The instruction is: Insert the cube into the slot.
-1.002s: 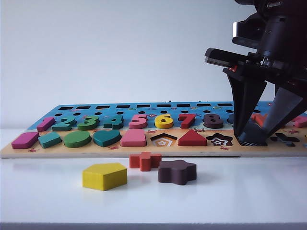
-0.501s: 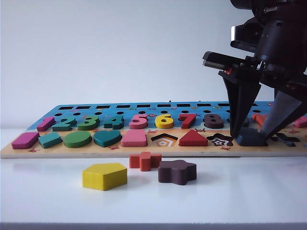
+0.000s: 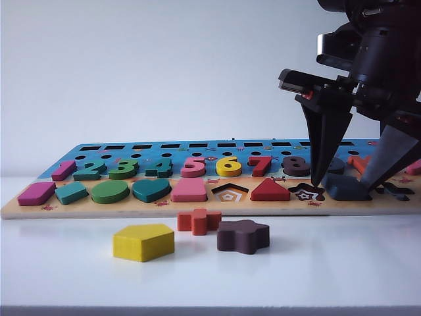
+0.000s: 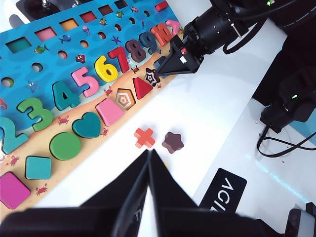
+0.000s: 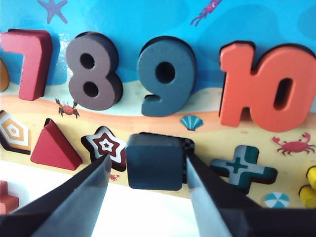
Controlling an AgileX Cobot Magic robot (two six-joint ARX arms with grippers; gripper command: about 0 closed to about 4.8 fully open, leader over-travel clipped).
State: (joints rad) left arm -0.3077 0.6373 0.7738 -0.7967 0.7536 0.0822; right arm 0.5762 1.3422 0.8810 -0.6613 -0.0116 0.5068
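Step in hand: release. The cube (image 5: 155, 161) sits between the fingers of the right pincer (image 5: 147, 187), laid over the slot (image 5: 188, 146), whose checkered edge shows only as a thin strip on one side.
Right pincer: jaws apart, one finger on each side of the cube. A gap shows on one side; on the other the finger is so close that I cannot tell whether it touches. It does not look clamped.
Cube position: mostly over the slot, on the shape board (image 3: 131, 207), between the star recess (image 5: 105, 145) and the cross recess (image 5: 242, 168). In the exterior view its top stands a little above the board, so I judge it is not surely seated flush.
Left pincer (image 4: 149, 170): fingers together, empty, well apart from the board, above the tabletop (image 3: 329, 276) near the loose pieces.
Next move: likely lift the right pincer straight up, clear of the cube, without nudging it sideways. If it sits proud, a light press down may be needed.
Counts: one cube; one checkered slot; three loose pieces on the tabletop, namely one yellow pentagon (image 3: 143, 241), one red cross (image 3: 198, 221) and one brown star block (image 3: 243, 236); two pincers.
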